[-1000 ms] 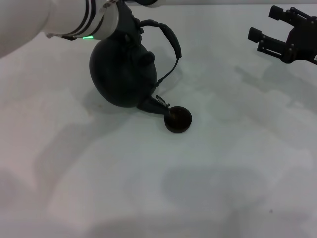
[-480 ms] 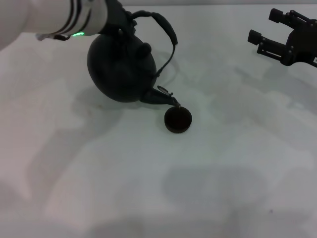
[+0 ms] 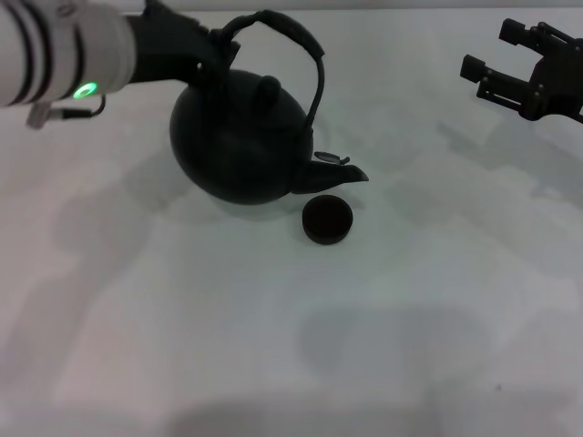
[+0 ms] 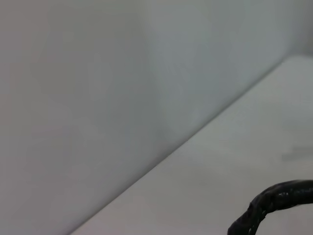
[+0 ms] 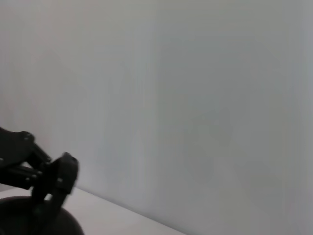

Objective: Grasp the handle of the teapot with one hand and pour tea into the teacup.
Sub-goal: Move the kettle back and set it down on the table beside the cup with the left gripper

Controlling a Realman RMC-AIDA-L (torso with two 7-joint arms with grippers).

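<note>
Left gripper (image 3: 221, 38) clamping teapot (image 3: 241, 141) handle (image 3: 291, 41), beside teacup (image 3: 326, 220)

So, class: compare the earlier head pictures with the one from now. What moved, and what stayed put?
The left claw, still clamped on the handle, has tipped the teapot back towards level: its spout, which dipped to the teacup rim a second ago, now points sideways above the cup. The teacup kept its place on the table. The right claw stayed open at the far right.

Teacup (image 3: 327, 220) just below teapot (image 3: 241, 137) spout.
</note>
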